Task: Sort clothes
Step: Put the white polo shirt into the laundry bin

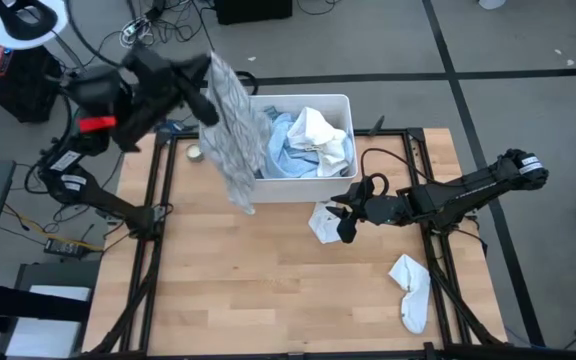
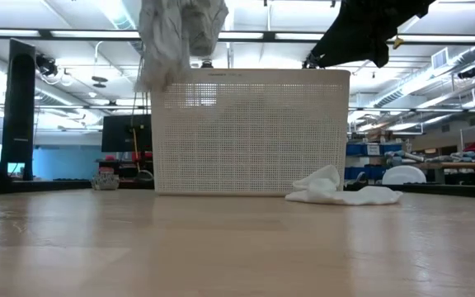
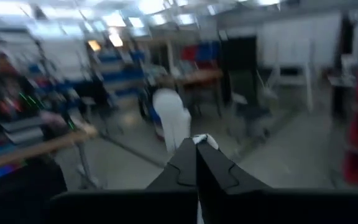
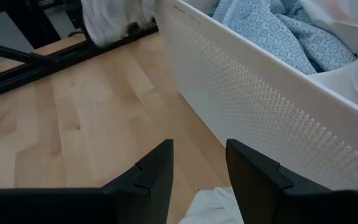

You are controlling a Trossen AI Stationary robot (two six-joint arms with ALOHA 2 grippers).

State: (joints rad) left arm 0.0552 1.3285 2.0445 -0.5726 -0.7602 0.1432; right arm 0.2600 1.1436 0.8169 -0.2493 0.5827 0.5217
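A pale wooden surface (image 1: 268,280) carries a white perforated tub (image 1: 303,186) at its far edge, with two white socks (image 1: 410,291) lying nearer the front.

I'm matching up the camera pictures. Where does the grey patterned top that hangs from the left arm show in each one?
High view: grey patterned top hangs at the tub's left end.
Low view: top dangles at upper left, above the tub.
Left wrist view: not recognisable.
Right wrist view: likely the pale cloth beyond the tub.
Shared landmark: the tub.
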